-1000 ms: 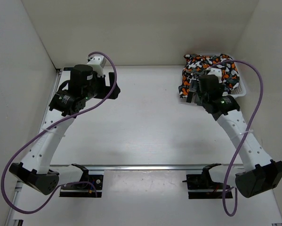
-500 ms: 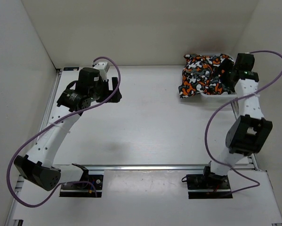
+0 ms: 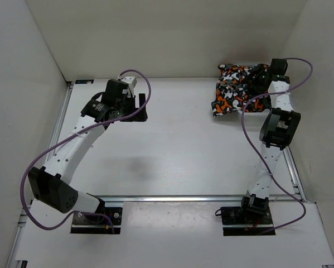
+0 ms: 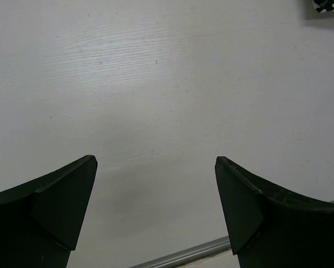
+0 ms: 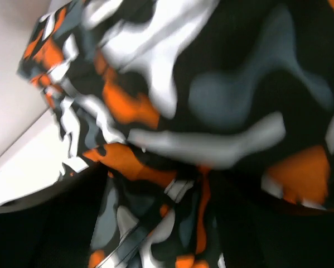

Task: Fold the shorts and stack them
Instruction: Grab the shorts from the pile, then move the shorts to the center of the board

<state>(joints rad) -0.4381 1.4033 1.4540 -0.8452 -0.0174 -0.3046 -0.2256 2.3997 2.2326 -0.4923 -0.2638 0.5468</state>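
Setting: a white table [image 3: 172,151] boxed in by plain white walls, with both arms reaching away from their bases at the near edge.

Shorts: the shorts [image 3: 233,89] lie crumpled in a loose heap at the far right corner of the table. None of it is spread flat, and one flap hangs toward the open surface.

Right gripper: the right gripper [image 3: 260,77] is pressed in at the heap's right side. Its wrist camera shows blurred orange, black and grey print [image 5: 222,111], with the pincer still parted around the cloth.

Left gripper: the left gripper [image 4: 155,195] hangs with its fingers spread wide over bare table at far left, well apart from the shorts and holding nothing.

Stage: by the look of it the job is only starting, with a first grasp to lift the garment out to the middle and no fold made.

Risk: a bite taken blind into a bunched heap may catch several layers or only a thin edge. The shorts could then come up twisted, slip free during the carry, or snag in the corner. The folded-back right arm also has little room beside the wall.
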